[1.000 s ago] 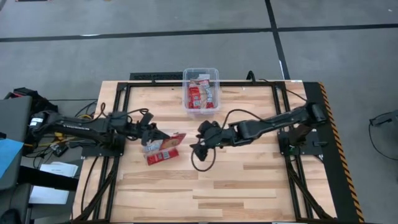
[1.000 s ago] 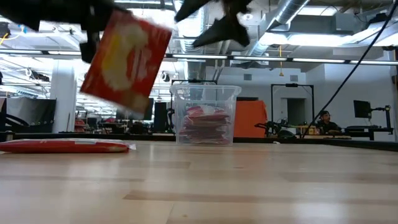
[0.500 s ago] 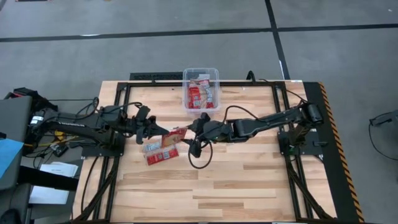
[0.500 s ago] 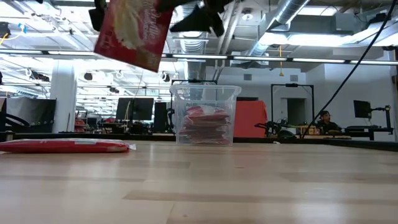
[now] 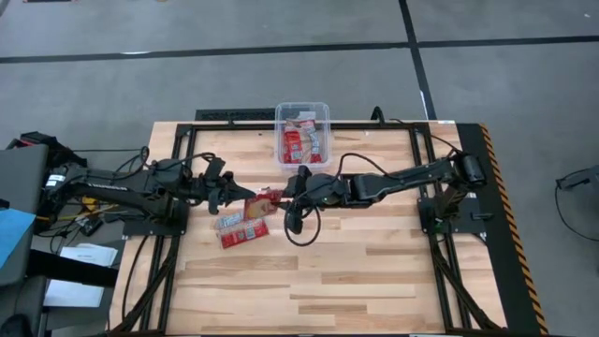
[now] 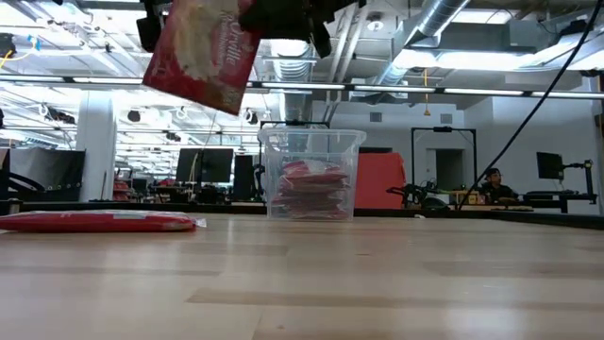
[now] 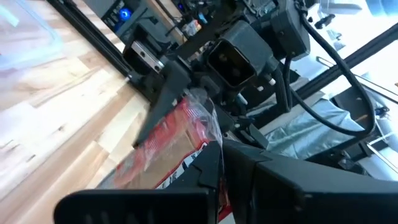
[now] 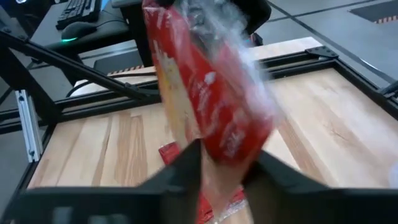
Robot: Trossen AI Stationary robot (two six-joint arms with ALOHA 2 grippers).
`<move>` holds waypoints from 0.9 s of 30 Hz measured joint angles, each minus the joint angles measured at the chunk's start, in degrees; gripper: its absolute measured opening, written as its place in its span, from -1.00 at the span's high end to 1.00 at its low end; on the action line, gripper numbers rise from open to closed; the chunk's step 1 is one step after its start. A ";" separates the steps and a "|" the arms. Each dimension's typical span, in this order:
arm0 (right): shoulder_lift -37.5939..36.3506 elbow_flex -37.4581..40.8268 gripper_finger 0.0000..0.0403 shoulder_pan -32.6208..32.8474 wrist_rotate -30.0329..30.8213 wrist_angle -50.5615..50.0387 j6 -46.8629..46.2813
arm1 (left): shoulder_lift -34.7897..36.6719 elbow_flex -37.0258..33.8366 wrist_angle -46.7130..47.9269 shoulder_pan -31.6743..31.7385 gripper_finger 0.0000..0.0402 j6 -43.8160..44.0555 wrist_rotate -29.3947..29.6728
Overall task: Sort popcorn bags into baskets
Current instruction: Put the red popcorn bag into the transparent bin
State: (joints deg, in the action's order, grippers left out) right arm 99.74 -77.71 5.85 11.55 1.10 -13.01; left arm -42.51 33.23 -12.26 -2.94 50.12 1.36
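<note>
A red popcorn bag [image 5: 260, 201] hangs in the air over the table's middle, between my two grippers. My left gripper [image 5: 236, 195] is shut on the end toward the table's left. My right gripper [image 5: 281, 195] is closing on the opposite end. The low view shows the bag [image 6: 203, 47] tilted, high above the wood. Another red bag [image 5: 241, 232] lies flat on the table just nearer. The clear basket [image 5: 302, 117] stands at the far edge with several red bags inside. My left gripper pinches the bag's end toward the table's left [image 7: 193, 162] between its two fingers, coming about level from the left. Its own fingers hide most of the contact. The bag is lifted clear of the table. My right gripper has the bag's opposite end [image 8: 227, 152] between its two fingers [image 8: 189, 168], one on each flat face. It comes about level from the table's right. The bag reaches away from it toward my left gripper, clear of the table.
The bag lying flat [image 6: 99, 222] is below and slightly left of the held one. The basket [image 6: 311, 142] is a short way beyond both grippers. A black metal frame [image 5: 187, 131] borders the wood. Bare wood spreads toward the near edge.
My left gripper has raised the bag and carried it slightly toward the far edge. My right gripper has moved toward the table's left up to the bag and is closing its fingers on the bag's free end.
</note>
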 joint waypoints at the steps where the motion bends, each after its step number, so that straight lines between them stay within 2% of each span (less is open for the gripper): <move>1: 0.00 0.00 0.55 -0.04 -0.26 -0.02 0.05 | -0.16 0.02 -0.08 -0.01 1.00 -0.04 0.58; 3: 0.00 0.00 0.82 -0.36 -0.61 0.00 0.71 | -0.25 0.02 0.40 0.00 1.00 -0.03 1.84; 4: 0.00 0.00 0.89 -0.47 -1.27 0.32 1.23 | -0.23 0.03 0.82 0.00 1.00 0.08 2.74; 9: 0.08 0.11 0.83 -1.71 -1.37 1.54 -1.17 | -0.05 0.15 5.06 0.00 1.00 1.41 9.29; 13: -1.57 0.05 0.92 -3.93 -2.40 1.06 -3.42 | 0.99 0.17 10.81 0.14 0.98 -0.30 17.74; 15: -3.51 -0.46 0.93 -5.55 -2.64 -2.43 -3.45 | 1.89 0.17 13.39 0.52 0.93 -2.66 21.66; 19: -6.46 -2.15 0.88 -9.95 -2.53 -9.57 -4.93 | 3.70 -0.13 16.21 1.63 0.71 -6.72 27.14; 23: -8.89 -3.18 0.90 -15.48 -2.56 -13.33 -4.77 | 5.51 -0.03 16.27 3.02 0.38 -10.30 30.56; 27: -10.61 -3.64 0.92 -23.35 -8.57 -14.01 -4.73 | 6.63 0.02 19.68 4.79 0.01 -13.41 30.26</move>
State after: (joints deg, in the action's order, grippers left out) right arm 89.14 -81.35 -17.50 2.98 -12.90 -17.74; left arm -35.88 33.26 7.42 1.85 36.71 31.62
